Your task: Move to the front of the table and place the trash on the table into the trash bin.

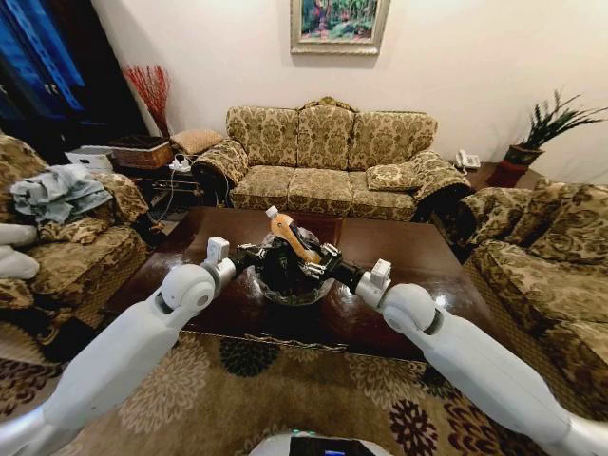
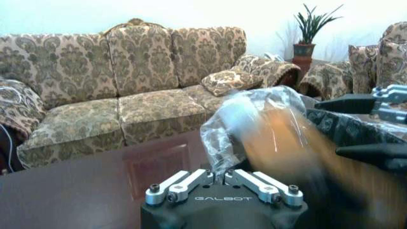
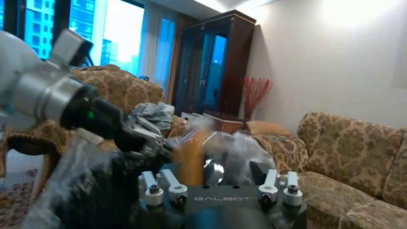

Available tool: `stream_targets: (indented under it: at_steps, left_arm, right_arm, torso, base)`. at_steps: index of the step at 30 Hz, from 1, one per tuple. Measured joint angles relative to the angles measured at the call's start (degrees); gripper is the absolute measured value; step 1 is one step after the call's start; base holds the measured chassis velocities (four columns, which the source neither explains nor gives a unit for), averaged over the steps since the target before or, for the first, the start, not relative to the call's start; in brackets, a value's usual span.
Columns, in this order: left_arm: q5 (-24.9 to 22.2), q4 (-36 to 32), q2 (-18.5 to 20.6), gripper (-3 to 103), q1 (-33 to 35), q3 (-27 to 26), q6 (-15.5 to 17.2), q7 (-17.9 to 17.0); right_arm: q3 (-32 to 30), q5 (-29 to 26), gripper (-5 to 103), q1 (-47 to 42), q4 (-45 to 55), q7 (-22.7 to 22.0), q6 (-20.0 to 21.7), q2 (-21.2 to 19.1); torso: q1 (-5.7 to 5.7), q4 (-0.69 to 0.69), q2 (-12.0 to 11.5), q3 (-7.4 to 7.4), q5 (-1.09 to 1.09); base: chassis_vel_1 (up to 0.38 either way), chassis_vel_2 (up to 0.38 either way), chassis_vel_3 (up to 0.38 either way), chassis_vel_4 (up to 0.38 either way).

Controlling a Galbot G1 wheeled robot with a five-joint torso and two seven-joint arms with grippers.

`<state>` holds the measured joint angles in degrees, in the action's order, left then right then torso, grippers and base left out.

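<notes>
Dark glossy wood forms the bench [image 1: 399, 256], on which the trash bin [image 1: 285, 280] with its crinkled clear liner is seen between both grippers. The left gripper [image 1: 255, 255] is positioned at the bin's left rim; its fingers are nearly closed. A tan bottle [image 1: 288, 235] is seen tilted above the bin opening. The right gripper [image 1: 318, 264] is positioned at the right rim, its fingers apart.

A home living room: patterned gold sofas [image 1: 328, 152] ring a dark wooden bench [image 1: 399, 256] on a floral rug [image 1: 285, 399], with a framed painting [image 1: 339, 24] and potted plant [image 1: 541, 133].
</notes>
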<state>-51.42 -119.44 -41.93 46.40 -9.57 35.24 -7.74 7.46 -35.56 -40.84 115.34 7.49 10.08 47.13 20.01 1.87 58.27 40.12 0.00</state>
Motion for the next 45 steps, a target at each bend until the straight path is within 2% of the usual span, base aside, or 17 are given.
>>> stream_targets:
  at_steps: [6,8,11,12,15,17,20,21,22,23,26,27,31,32,35,40,45]
  left_arm:
    - [-0.4,-0.8,0.3,3,0.5,-0.9,0.0,-0.7]
    - [-0.5,-0.8,0.2,3,0.7,-1.1,0.1,-1.0]
    - [-0.3,-0.4,-0.2,3,1.6,-2.6,0.1,-1.6]
    - [-0.3,-0.4,-0.2,3,1.6,-2.6,0.1,-1.6]
    - [2.1,0.6,-1.0,3,3.3,-6.8,-0.1,-0.4]
    - [3.0,0.7,-1.0,3,3.9,-7.9,-0.2,0.3]
    - [7.1,-0.1,-1.8,3,8.9,-15.2,-1.1,3.4]
    - [7.3,-0.4,-2.0,3,9.7,-16.4,-1.1,3.7]
    - [8.0,-1.4,-2.7,3,12.7,-20.7,-1.3,4.7]
    - [8.0,-1.4,-2.7,3,12.7,-20.7,-1.3,4.7]
    - [10.4,-6.0,-6.0,3,25.0,-36.9,-1.5,9.5]
    - [10.4,-6.0,-6.0,3,25.0,-36.9,-1.5,9.5]
    - [13.7,-9.6,-11.1,3,34.1,-48.8,-4.0,14.0]
    - [13.7,-9.6,-11.1,3,34.1,-48.8,-4.0,14.0]
    - [13.9,-12.8,-17.3,3,38.1,-53.4,-5.0,14.8]
    - [14.6,-15.4,-22.5,3,39.7,-54.2,-5.4,14.9]
    - [15.2,-16.1,-23.7,3,40.5,-54.5,-6.1,15.1]
  right_arm:
    - [-0.7,-0.1,97,-0.1,-0.1,-1.6,-0.8,0.4]
    - [-1.4,-0.7,99,-0.2,0.6,-2.5,-0.8,0.3]
    - [-5.2,-5.6,100,-1.1,4.6,-7.9,-0.6,-1.4]
    - [-5.2,-5.6,100,-1.1,4.6,-7.9,-0.6,-1.4]
    - [-10.4,-12.1,100,-2.0,9.0,-16.6,1.0,-4.0]
    - [-11.6,-12.8,100,-2.3,9.4,-17.8,1.3,-4.4]
    - [-22.1,-14.5,100,-7.7,10.6,-21.9,4.9,-5.8]
    - [-23.7,-14.6,100,-8.8,10.7,-22.0,5.2,-5.8]
    - [-28.6,-14.6,100,-12.2,10.9,-22.2,6.0,-5.8]
    - [-28.6,-14.6,100,-12.2,10.9,-22.2,6.0,-5.8]
    - [-47.8,-13.6,100,-28.6,12.7,-15.5,9.0,-3.9]
    - [-47.8,-13.6,100,-28.6,12.7,-15.5,9.0,-3.9]
    - [-60.1,-9.9,100,-40.4,15.7,-9.5,10.0,0.9]
    - [-60.1,-9.9,100,-40.4,15.7,-9.5,10.0,0.9]
    - [-62.2,-6.6,100,-44.9,19.3,-8.6,10.1,6.4]
    - [-61.1,-3.1,100,-47.0,22.3,-8.6,10.1,11.2]
    - [-60.0,-0.5,100,-49.1,23.9,-8.7,9.3,13.6]
  torso:
    - [0.00,0.00,0.0,0.00,0.00]
    - [0.00,0.00,0.0,0.00,0.00]
    - [0.00,0.00,0.0,0.00,0.00]
    - [0.00,0.00,0.0,0.00,0.00]
    - [0.00,-0.01,0.0,-0.01,-0.01]
    - [0.00,-0.01,0.0,-0.01,-0.01]
    - [0.00,0.01,0.0,0.00,-0.01]
    - [0.00,0.00,0.0,0.00,-0.01]
    - [0.00,-0.01,0.0,0.00,0.00]
    - [0.00,-0.01,0.0,0.00,0.00]
    - [-0.02,0.00,0.0,-0.02,0.02]
    - [-0.02,0.00,0.0,-0.02,0.02]
    - [-0.04,-0.01,0.0,-0.03,-0.01]
    - [-0.04,-0.01,0.0,-0.03,-0.01]
    - [-0.02,0.00,0.0,-0.02,0.00]
    - [0.00,0.00,0.0,0.00,0.00]
    - [0.02,0.00,0.0,0.00,0.00]
  base:
    - [0.000,0.000,0.000,0.000]
    - [0.000,0.000,0.000,0.000]
    - [0.000,0.000,0.000,0.000]
    - [0.000,0.000,0.000,0.000]
    - [0.000,0.000,0.000,0.000]
    - [0.000,0.000,0.000,0.000]
    - [0.000,0.000,0.000,0.000]
    - [0.000,0.000,0.000,0.000]
    - [0.000,0.000,0.000,0.000]
    - [0.000,0.000,0.000,0.000]
    - [0.000,0.000,0.000,0.000]
    - [0.000,0.000,0.000,0.000]
    - [0.000,0.000,0.000,0.000]
    - [0.000,0.000,0.000,0.000]
    - [0.000,0.000,0.000,0.000]
    - [0.022,-0.015,-0.017,0.015]
    - [0.075,-0.067,-0.063,0.085]
